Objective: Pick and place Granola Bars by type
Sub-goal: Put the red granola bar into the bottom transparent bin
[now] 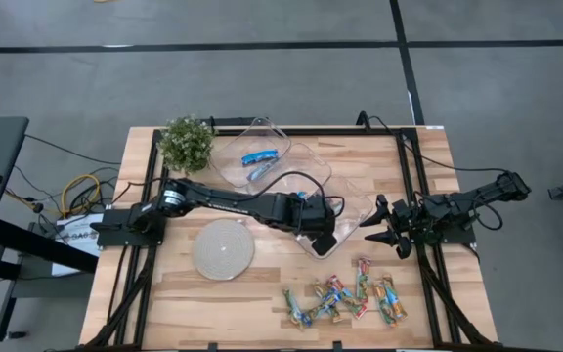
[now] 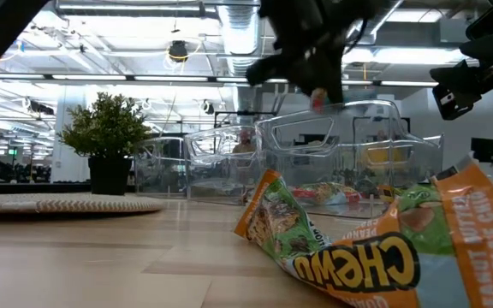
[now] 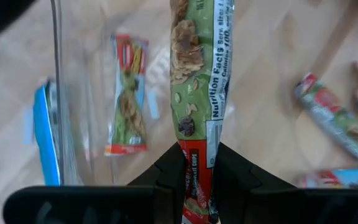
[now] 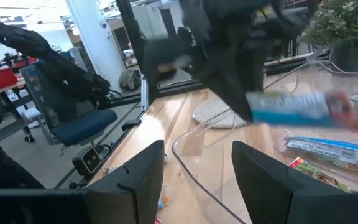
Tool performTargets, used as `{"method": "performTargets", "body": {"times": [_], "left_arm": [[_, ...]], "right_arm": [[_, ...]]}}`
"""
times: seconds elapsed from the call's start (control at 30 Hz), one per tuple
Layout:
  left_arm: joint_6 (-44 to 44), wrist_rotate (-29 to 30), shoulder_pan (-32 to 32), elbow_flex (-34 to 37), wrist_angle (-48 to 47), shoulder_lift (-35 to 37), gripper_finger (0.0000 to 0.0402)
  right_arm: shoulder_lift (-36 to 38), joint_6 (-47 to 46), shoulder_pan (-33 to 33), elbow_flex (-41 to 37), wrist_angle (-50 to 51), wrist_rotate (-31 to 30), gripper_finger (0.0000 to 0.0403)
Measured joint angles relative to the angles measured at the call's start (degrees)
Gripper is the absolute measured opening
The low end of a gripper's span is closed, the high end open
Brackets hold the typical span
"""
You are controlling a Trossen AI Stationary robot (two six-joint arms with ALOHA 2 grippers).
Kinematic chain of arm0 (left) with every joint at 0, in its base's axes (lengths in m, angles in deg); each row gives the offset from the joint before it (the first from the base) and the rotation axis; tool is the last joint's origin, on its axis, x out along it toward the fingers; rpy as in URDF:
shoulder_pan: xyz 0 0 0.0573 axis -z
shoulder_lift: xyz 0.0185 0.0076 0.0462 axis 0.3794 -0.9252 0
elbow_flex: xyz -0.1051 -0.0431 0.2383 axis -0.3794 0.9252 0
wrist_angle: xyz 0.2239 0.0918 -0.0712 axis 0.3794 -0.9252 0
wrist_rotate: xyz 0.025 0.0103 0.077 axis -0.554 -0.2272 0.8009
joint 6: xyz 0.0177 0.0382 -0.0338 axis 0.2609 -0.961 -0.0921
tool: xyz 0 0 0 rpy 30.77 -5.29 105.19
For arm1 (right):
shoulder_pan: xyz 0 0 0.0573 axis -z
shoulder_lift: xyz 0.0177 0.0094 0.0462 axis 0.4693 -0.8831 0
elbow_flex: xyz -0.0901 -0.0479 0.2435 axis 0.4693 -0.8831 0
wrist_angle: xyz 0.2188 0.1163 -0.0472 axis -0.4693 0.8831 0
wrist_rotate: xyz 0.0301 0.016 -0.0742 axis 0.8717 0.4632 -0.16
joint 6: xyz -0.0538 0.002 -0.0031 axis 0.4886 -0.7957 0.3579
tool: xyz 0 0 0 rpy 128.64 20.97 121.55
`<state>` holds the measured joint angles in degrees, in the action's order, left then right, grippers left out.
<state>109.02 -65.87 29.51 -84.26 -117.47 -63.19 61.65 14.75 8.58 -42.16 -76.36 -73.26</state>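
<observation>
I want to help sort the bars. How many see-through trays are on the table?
3. One clear tray sits at the back beside the plant. The other two clear trays are mid-table, by the left gripper holding a granola bar. None looks hidden.

Green-and-red granola bar (image 3: 199, 81) pinched upright, loose foil bars (image 1: 345, 298) heaped at table's near edge

Open table at left; right side crowded

Bare wood surrounds the woven mat (image 1: 223, 248); clear trays (image 1: 291, 161), potted plant (image 1: 186, 143) and the granola bar pile (image 1: 345, 298) block elsewhere.
</observation>
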Motion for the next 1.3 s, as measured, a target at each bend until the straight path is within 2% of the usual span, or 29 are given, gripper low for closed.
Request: {"method": "performTargets", "body": {"times": [0.3,0.87,1.3], "left_arm": [[2.66,-4.00,-1.78,8.23,4.50,0.00,0.0055],[2.33,-6.05,-3.11,8.38,4.62,0.02,0.0056],[2.07,-7.48,-3.14,8.34,4.61,0.04,0.0128]], "right_arm": [[0.00,0.00,-0.01,0.00,-0.01,0.00,0.0184],[0.00,0.00,0.01,0.00,0.00,0.00,0.0184],[0.00,0.00,-0.01,0.00,0.00,0.00,0.0184]]}}
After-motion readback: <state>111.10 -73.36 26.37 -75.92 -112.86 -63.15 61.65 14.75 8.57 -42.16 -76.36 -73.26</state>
